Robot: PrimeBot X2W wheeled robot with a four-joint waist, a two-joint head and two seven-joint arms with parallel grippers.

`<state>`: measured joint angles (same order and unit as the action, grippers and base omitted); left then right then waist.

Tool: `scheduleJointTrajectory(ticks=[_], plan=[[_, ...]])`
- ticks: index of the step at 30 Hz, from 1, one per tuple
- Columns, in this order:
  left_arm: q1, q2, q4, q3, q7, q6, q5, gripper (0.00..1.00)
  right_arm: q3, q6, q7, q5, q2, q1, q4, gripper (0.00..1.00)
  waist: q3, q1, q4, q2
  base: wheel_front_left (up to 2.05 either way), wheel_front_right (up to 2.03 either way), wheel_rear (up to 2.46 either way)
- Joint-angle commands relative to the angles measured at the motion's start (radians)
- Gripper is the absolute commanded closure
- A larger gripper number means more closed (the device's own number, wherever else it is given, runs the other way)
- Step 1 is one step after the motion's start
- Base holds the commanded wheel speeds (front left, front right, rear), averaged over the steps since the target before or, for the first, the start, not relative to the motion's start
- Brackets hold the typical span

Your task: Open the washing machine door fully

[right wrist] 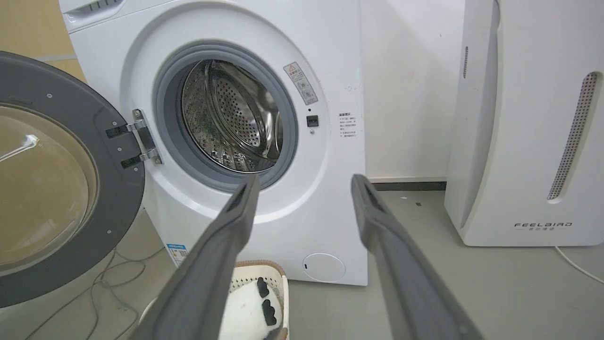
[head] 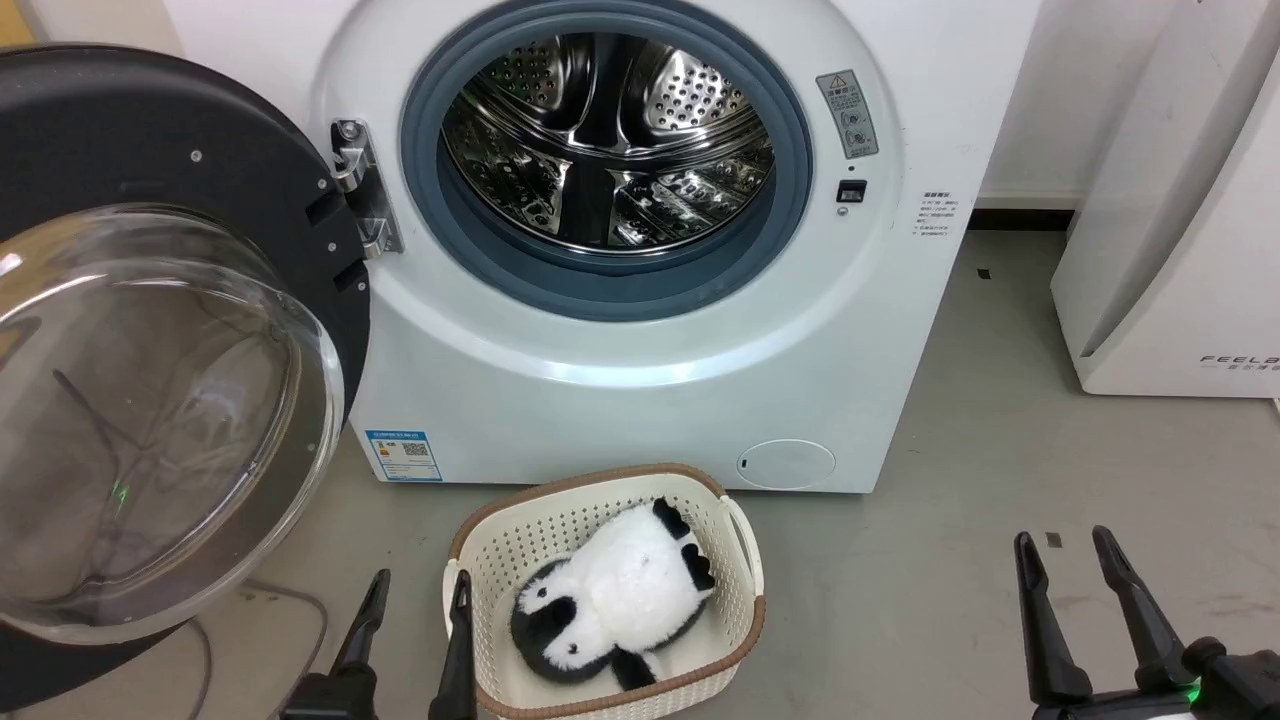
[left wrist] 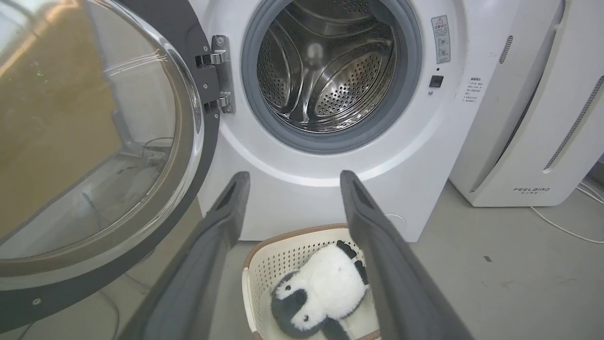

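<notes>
The white washing machine (head: 640,380) faces me with its steel drum (head: 610,140) exposed inside the grey gasket. Its round door (head: 120,130) is swung wide to the left on the metal hinge (head: 362,190), inner dark rim and bulging glass bowl (head: 150,410) turned toward me. In the wrist views the door (left wrist: 196,156) (right wrist: 113,198) also stands open at the left. My left gripper (head: 420,590) is open at the bottom, between the door and the basket, touching neither. Open and holding nothing, my right gripper (head: 1065,545) sits low at the right over the floor.
A cream basket (head: 735,520) holding a black-and-white plush toy (head: 615,600) sits on the floor in front of the machine, beside my left fingers. A white FEELBIRD appliance (head: 1180,220) stands at the right. Cables (head: 290,600) lie on the grey floor under the door.
</notes>
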<state>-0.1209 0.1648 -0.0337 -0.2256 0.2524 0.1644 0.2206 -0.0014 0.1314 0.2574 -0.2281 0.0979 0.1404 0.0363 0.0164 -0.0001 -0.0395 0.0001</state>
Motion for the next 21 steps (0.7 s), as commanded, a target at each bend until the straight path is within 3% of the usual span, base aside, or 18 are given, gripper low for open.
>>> scheduleJointTrajectory(ticks=[1, 17, 18, 21], plan=[[-0.004, -0.006, -0.002, -0.002, 0.007, 0.0, -0.012, 0.0, 0.002, -0.001, 0.004, -0.002, -0.003, 0.018, -0.003, 0.0, 0.0, 0.0001, -0.001, -0.0001, 0.0, 0.0, 0.0], [0.003, -0.02, 0.001, 0.005, 0.009, -0.023, -0.031, 0.0, 0.015, -0.001, 0.004, 0.001, 0.007, 0.014, -0.037, 0.0, -0.004, 0.0001, -0.006, -0.0001, 0.0, 0.0, 0.0], [0.0, -0.021, -0.001, 0.006, 0.004, -0.027, -0.025, 1.0, 0.014, 0.0, 0.0, 0.0, 0.002, 0.003, -0.034, 1.0, -0.004, 0.0001, -0.006, -0.0001, 0.0, 0.0, 0.0], [0.0, -0.021, -0.001, 0.006, 0.003, -0.026, -0.025, 1.0, 0.014, 0.0, 0.0, 0.0, 0.002, 0.003, -0.034, 1.0, -0.004, 0.0001, -0.006, -0.0001, 0.0, 0.0, 0.0]])
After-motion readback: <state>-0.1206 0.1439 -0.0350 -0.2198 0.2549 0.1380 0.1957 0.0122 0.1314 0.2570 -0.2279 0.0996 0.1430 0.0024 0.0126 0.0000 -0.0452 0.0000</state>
